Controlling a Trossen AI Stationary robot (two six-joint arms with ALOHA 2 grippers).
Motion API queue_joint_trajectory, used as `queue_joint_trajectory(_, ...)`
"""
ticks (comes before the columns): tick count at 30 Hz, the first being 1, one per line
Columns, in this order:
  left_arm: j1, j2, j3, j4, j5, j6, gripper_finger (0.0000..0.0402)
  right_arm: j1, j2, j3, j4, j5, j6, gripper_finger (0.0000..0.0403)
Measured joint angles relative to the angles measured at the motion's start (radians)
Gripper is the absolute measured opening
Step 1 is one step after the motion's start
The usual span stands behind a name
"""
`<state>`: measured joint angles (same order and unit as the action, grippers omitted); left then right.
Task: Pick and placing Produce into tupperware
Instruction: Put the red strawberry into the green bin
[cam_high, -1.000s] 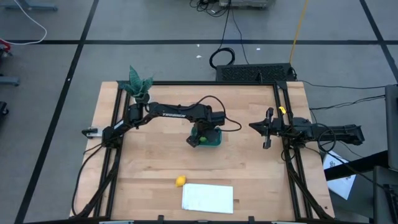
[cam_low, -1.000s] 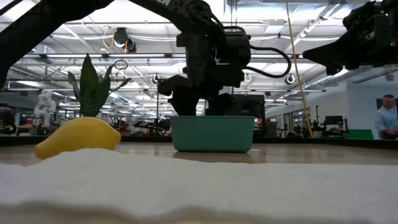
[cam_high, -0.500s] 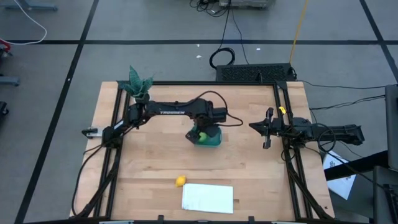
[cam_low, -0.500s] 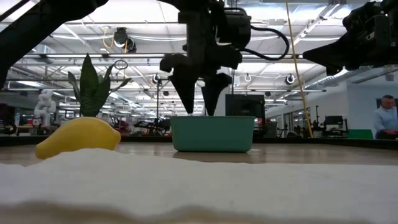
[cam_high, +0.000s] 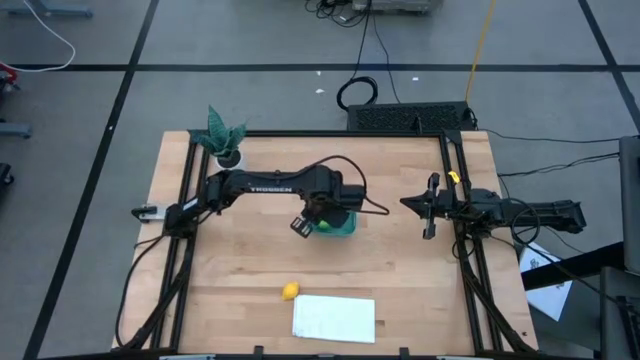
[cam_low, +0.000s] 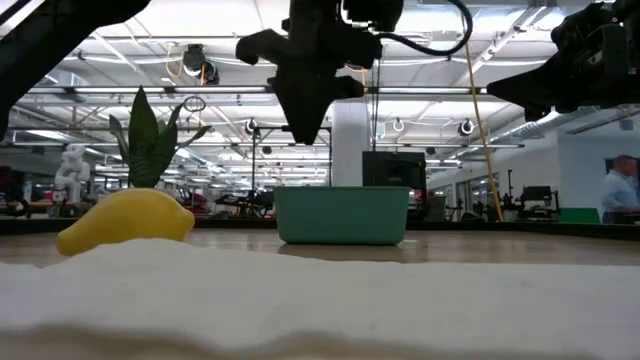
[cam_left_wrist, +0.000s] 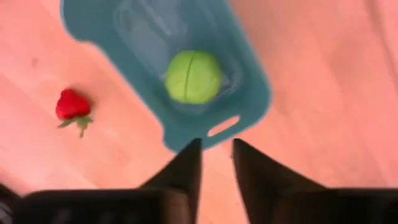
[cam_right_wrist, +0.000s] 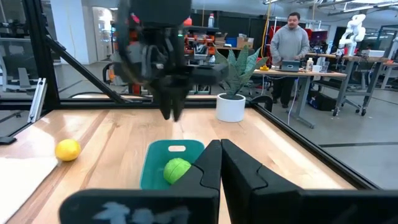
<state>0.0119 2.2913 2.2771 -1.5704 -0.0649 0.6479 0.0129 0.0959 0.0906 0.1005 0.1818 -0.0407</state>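
Wooden boards make up the table (cam_high: 250, 260), framed by black rails, with a grey floor around it and a large workshop hall beyond in the low view. Near the table's middle sits the teal tub (cam_high: 341, 222), and the lime (cam_left_wrist: 193, 76) lies inside it, resting on the tub's floor. The strawberry (cam_left_wrist: 73, 106) lies on the bare wood just beside the tub, outside its wall and not touching it. The lemon (cam_high: 289, 291) rests well apart from the tub, toward the front edge, just beside a corner of the white sheet (cam_high: 334, 318). The left gripper (cam_high: 300, 224) hangs above the table at the tub's left end, clear of the rim in the low view; its fingers (cam_left_wrist: 181, 176) stand close together with only a narrow gap between them, and they hold nothing. The right gripper (cam_high: 429, 208) waits at the table's right side, raised well off the wood, with its fingers (cam_right_wrist: 208, 163) pressed together and empty. A potted plant (cam_high: 221, 133) stands at the far left corner. A person (cam_right_wrist: 290, 45) stands behind a desk in the room beyond the table, seen in the right wrist view.
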Motion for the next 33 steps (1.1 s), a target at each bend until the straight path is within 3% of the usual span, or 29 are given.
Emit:
queue_joint_trajectory(4,-0.01,0.001,0.004,0.0,0.037,-0.049,0.0009,0.0,0.0,0.0,0.0,0.0,-0.001,0.0)
queue_joint_trajectory(11,-0.005,0.001,0.005,0.001,0.031,-0.138,0.0022,0.0,0.0,0.0,0.0,0.0,-0.001,0.0)
queue_joint_trajectory(15,-0.016,-0.018,0.004,0.0,-0.039,-0.138,0.0004,0.0,0.0,0.0,0.0,0.0,-0.001,0.0)
queue_joint_trajectory(23,-0.075,-0.226,0.005,0.089,-0.042,-0.199,0.0001,0.0,0.0,0.0,0.009,0.0,0.001,0.0)
queue_joint_trajectory(27,-0.092,-0.328,0.0,0.12,-0.103,-0.255,0.0001,0.0,0.0,0.001,0.009,0.0,0.002,0.0)
queue_joint_trajectory(33,-0.135,-0.492,-0.119,0.226,-0.144,-0.318,0.0001,0.0,0.0,0.001,0.008,-0.001,0.002,0.0)
